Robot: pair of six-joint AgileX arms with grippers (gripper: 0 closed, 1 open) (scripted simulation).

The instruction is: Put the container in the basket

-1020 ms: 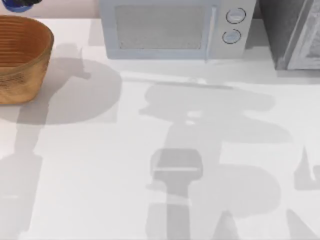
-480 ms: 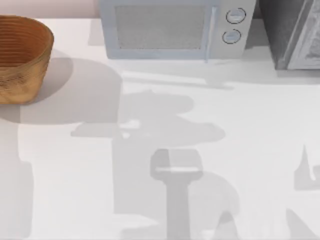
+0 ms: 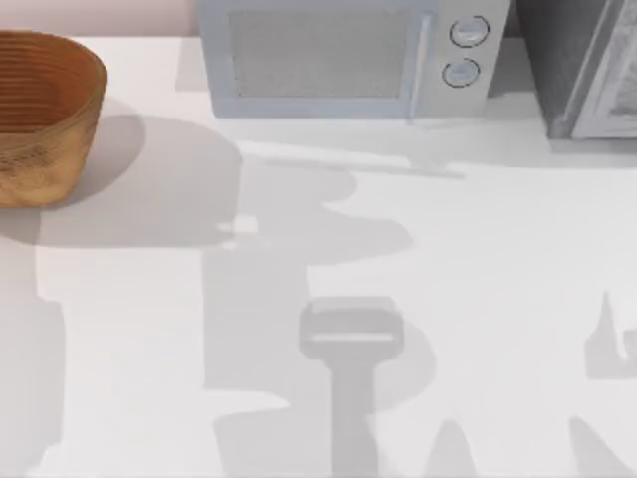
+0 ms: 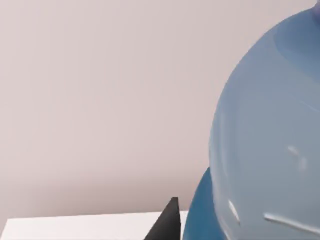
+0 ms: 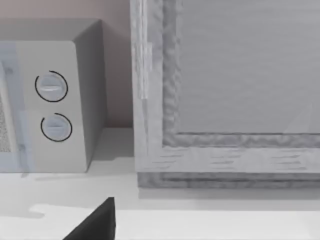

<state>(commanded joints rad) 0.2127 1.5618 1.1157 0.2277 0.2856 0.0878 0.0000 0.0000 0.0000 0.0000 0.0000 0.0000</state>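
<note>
Shadows are sliding leftward across the table (image 3: 478,249) in the top view since the earlier frames, and the blue shape that sat above the basket a second ago is no longer showing there. Container (image 4: 270,140) is pressing close to my left wrist camera, its clear wall bulging and its blue lower part just beside one dark fingertip (image 4: 167,222); it is probably being carried in my left gripper, but I cannot tell whether those fingers are clamped on it. Basket (image 3: 45,115) is sitting at the table's far left, beside the microwave (image 3: 343,55). My right arm is idling, facing the microwave's knobs (image 5: 52,105) and a grey framed cabinet (image 5: 225,90), one fingertip (image 5: 97,222) in sight; fingers' state I cannot tell.

Risk: releasing off-centre could be clipping the basket rim and dropping the bottle onto the table, since the overhead camera is giving me no fix on it. Left wrist view is supplying the bottle; top view is supplying the basket.
</note>
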